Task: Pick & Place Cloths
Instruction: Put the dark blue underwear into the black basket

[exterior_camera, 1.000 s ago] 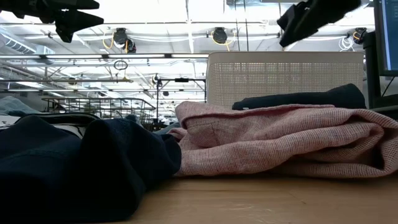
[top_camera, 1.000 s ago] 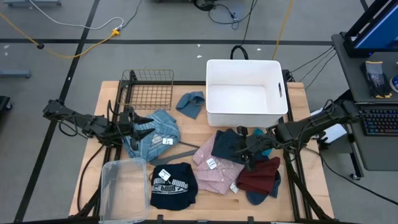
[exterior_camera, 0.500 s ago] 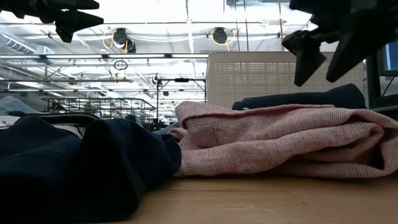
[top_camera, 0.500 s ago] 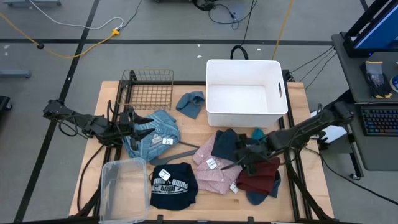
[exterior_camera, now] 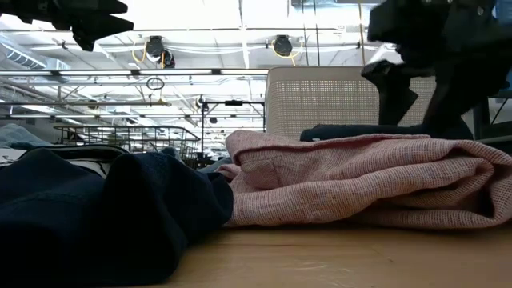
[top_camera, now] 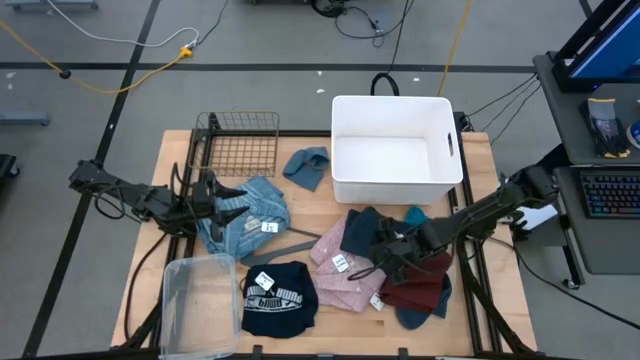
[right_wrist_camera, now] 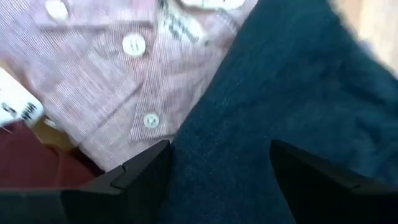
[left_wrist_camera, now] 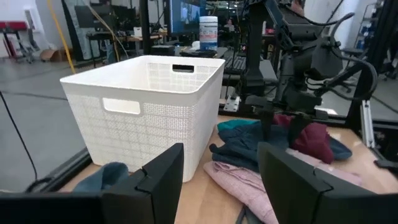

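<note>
Spread wide and holding nothing, the right gripper (top_camera: 383,257) hangs low over the navy cloth (top_camera: 362,233), its fingers (right_wrist_camera: 144,173) straddling the seam where that cloth overlaps the pink checked shirt (top_camera: 345,268). Beside them lie the maroon cloth (top_camera: 418,283) and a teal one (top_camera: 417,217). Farther off, the left gripper (top_camera: 222,199) waits, jaws parted, above the light blue denim garment (top_camera: 245,222). The black printed cloth (top_camera: 278,298) and a grey-blue cloth (top_camera: 306,166) lie loose too. The white basket (top_camera: 395,190) looks empty, so I judge nearly all the placing remains.
</note>
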Controlling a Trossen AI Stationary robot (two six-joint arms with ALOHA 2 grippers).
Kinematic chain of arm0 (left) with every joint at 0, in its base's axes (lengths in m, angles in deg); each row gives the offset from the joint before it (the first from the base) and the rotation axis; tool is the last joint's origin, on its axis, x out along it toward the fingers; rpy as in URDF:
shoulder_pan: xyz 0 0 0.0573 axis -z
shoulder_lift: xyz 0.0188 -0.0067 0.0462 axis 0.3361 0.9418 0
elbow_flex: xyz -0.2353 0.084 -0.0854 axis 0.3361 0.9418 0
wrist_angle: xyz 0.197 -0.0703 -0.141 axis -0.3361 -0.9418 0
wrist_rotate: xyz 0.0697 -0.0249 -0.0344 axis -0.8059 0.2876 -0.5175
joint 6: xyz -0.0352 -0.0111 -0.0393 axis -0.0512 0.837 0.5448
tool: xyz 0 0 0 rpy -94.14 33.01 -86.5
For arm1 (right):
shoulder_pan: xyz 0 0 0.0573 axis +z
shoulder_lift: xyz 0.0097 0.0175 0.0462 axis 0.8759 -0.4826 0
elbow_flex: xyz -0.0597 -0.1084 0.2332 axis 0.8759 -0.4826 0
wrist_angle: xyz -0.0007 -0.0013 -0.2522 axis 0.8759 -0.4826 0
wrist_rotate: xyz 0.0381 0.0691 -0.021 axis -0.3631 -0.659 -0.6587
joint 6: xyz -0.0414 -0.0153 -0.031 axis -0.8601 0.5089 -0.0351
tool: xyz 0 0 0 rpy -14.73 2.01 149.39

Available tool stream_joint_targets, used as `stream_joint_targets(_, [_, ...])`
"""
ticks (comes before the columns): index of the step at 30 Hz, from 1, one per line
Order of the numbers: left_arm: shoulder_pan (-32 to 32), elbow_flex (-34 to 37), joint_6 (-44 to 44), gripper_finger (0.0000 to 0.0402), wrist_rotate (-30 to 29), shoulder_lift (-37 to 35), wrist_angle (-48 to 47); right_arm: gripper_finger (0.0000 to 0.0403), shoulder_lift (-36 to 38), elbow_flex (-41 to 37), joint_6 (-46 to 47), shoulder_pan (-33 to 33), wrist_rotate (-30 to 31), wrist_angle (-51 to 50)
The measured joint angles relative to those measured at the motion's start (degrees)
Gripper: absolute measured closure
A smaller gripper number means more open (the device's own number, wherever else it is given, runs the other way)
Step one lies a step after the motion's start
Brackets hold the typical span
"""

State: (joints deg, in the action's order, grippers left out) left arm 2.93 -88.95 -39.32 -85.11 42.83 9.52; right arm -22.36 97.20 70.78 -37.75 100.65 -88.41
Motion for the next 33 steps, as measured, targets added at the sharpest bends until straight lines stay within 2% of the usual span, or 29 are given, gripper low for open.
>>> stream_joint_targets(10, [0.02, -0.01, -1.73, 0.0192, 0.0, 0.0, -0.02, 0.0139, -2.35, 0.0, 2.4, -0.02, 0.39, 0.29])
stream_joint_targets(16, [0.0, 0.0, -1.73, 0.0192, 0.0, 0.01, 0.0, 0.0169, -2.71, 0.02, 2.55, -0.02, 0.39, 0.06])
stream_joint_targets(22, [0.01, 0.01, -1.71, 0.0192, 0.0, 0.0, -0.01, 0.0239, -2.67, 0.02, 4.34, -0.07, 0.36, -0.19])
stream_joint_targets(31, [0.01, 0.0, -1.65, 0.0192, 0.0, 0.02, -0.01, 0.0375, -2.65, 0.04, 9.76, -0.15, 0.13, -0.2])
stream_joint_targets(33, [0.0, 0.01, -1.6, 0.0192, 0.0, 0.02, 0.0, 0.0391, -2.64, 0.03, 10.24, -0.15, 0.06, -0.19])
